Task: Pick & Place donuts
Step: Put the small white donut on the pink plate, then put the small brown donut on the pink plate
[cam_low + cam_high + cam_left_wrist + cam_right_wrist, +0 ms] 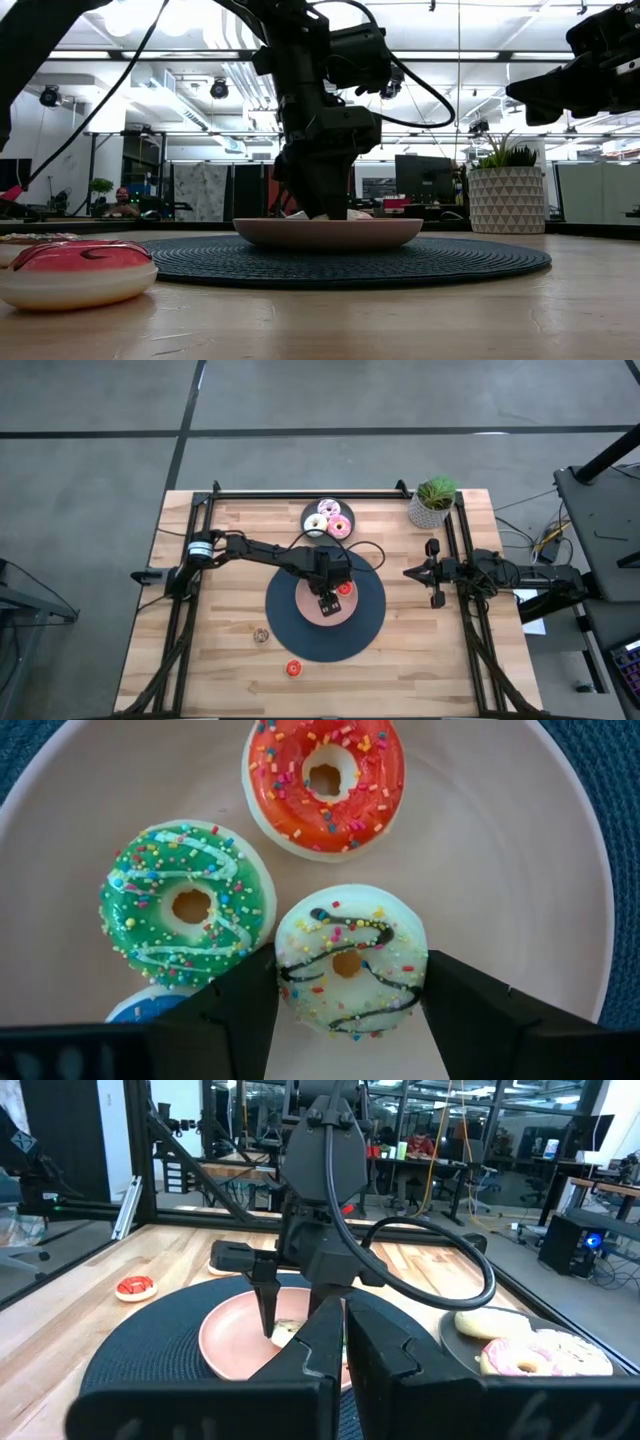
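My left gripper (327, 602) points steeply down into the round pink plate (520, 870) on the dark round mat (290, 638). It is shut on a small white donut with dark drizzle and sprinkles (350, 960). Beside that donut on the plate lie a red donut (325, 782), a green donut (187, 905) and a blue donut (150, 1007), mostly hidden behind one finger. My right gripper (432, 572) waits shut at the table's right side, off the mat. My left gripper pinches the white donut between its two fingers, one on each opposite side of the outer rim (283, 975). The fingers come from above, pointing steeply down. The donut lies flat, hole up, low in the plate; whether its underside rests on the plate I cannot tell.
A tiny brown donut (261, 635) and a red donut (293, 668) lie on the wood near the mat's front left. A small dark plate (327, 520) with larger donuts stands at the far edge. A potted plant (433, 503) stands at the far right.
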You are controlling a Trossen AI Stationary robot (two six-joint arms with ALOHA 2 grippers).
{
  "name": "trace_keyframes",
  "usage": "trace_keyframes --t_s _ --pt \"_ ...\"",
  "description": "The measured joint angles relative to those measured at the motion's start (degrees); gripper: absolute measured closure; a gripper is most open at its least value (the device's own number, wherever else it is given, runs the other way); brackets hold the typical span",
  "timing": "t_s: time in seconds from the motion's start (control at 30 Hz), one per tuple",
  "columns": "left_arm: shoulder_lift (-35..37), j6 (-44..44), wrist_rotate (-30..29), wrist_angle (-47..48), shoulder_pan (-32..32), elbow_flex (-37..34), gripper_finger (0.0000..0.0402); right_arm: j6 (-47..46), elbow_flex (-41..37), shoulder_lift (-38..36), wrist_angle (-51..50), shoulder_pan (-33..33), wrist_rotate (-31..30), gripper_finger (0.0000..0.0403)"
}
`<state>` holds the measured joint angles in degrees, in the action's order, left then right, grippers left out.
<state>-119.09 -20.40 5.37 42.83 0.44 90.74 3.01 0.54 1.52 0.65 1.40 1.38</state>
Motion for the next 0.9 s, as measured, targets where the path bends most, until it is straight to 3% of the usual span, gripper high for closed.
trace_keyframes --t_s 0.33,0.57,0.9 --pt "0.07 0.04 -0.17 -0.06 0.05 0.00 0.0142 0.00 0.00 0.00 -0.01 -0.01 0.01 0.0394" --pt "0.29 0.00 -0.15 2.17 0.07 0.78 0.0140 0.00 0.00 0.00 0.01 -0.01 -0.01 0.0394" --pt "6.17 0.33 -0.13 5.61 -0.55 1.90 0.0140 0.00 0.00 0.21 0.01 0.01 -0.05 0.0394"
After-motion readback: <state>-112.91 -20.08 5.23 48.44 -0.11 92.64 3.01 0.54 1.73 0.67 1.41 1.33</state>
